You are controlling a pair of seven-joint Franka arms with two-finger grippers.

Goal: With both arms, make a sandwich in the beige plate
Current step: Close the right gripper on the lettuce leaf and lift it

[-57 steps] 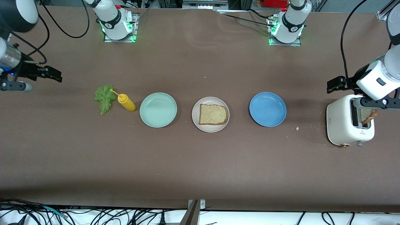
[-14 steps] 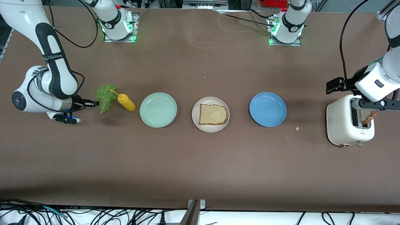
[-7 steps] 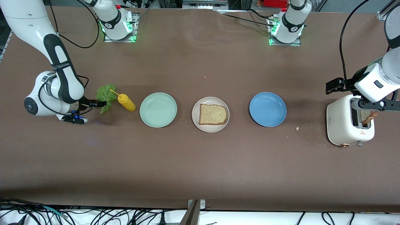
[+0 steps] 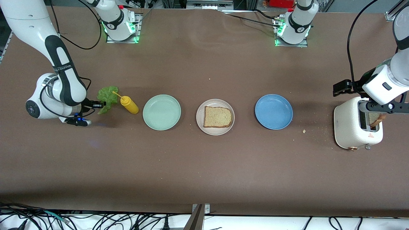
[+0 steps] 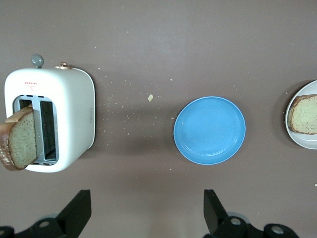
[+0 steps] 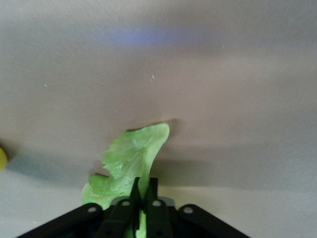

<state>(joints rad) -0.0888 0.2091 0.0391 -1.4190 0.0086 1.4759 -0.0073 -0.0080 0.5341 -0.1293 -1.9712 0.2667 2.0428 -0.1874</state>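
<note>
One tan bread slice (image 4: 218,117) lies on the beige plate (image 4: 200,125) at the table's middle. A second slice (image 4: 376,118) stands tilted in the white toaster (image 4: 350,127) at the left arm's end; it also shows in the left wrist view (image 5: 20,141). The green lettuce leaf (image 4: 107,95) lies at the right arm's end. My right gripper (image 4: 101,103) is low at the leaf and shut on its edge, as the right wrist view shows, gripper (image 6: 143,184) and leaf (image 6: 131,156). My left gripper (image 4: 342,88) hovers beside the toaster, open and empty (image 5: 146,210).
A yellow mustard bottle (image 4: 129,104) lies right beside the lettuce, toward the middle. A mint green plate (image 4: 161,112) and a blue plate (image 4: 273,111) flank the beige plate. Crumbs lie between the blue plate and the toaster. Cables run along the table's near edge.
My right arm has swung in from the table's end down to the lettuce and its fingers have shut on the leaf's edge. The left arm has barely moved.
</note>
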